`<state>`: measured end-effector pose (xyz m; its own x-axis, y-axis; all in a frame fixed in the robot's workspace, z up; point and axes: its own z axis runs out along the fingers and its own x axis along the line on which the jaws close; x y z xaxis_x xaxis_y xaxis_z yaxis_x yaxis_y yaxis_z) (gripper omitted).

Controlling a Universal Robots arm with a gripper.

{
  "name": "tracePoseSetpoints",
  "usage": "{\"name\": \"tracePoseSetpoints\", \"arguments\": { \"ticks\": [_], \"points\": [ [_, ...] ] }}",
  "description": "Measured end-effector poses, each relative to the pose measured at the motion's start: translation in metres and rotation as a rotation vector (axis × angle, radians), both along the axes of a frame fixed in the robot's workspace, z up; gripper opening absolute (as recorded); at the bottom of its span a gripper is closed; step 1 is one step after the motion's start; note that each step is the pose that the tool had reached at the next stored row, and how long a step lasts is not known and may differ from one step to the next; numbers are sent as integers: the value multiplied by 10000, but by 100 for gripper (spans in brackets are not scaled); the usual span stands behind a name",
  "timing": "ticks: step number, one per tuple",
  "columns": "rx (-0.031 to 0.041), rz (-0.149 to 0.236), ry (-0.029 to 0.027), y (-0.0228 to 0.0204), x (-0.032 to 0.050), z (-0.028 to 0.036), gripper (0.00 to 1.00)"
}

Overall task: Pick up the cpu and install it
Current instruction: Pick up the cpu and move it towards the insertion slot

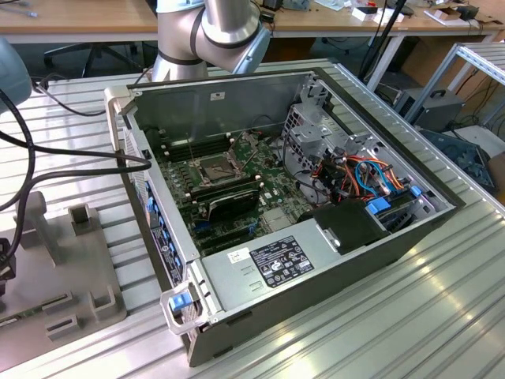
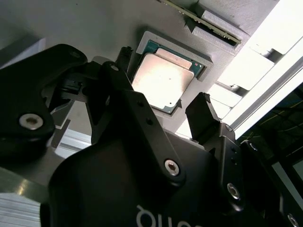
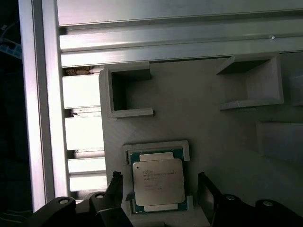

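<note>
The cpu (image 3: 157, 182) is a flat square chip with a silver-grey top, lying in a shallow pocket of a grey holder plate (image 3: 199, 113). In the second wrist view the cpu (image 2: 163, 78) sits in the same pocket. My gripper (image 3: 161, 185) hovers just over it, open, with one black finger (image 3: 116, 183) on each side of the chip and a gap to each edge. In the second wrist view the gripper (image 2: 163, 87) straddles the chip the same way. The dark square socket (image 1: 215, 167) with its metal frame sits on the motherboard inside the open computer case (image 1: 316, 260).
The holder plate has raised walled pockets (image 3: 128, 92) near the cpu and rests on ribbed aluminium rails (image 3: 85, 127). In the exterior view the arm (image 1: 213, 31) stands behind the case. Black cables (image 1: 71, 158) run across the table, and a grey fixture (image 1: 63, 268) lies beside the case.
</note>
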<state>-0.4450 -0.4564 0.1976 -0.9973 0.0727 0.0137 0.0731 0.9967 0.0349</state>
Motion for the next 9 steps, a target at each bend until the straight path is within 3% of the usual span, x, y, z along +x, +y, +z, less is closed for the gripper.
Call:
{"name": "tracePoseSetpoints", "arguments": {
  "ticks": [9],
  "points": [
    [-4, 1, 1, 0, 5, -24, 74]
  ]
}}
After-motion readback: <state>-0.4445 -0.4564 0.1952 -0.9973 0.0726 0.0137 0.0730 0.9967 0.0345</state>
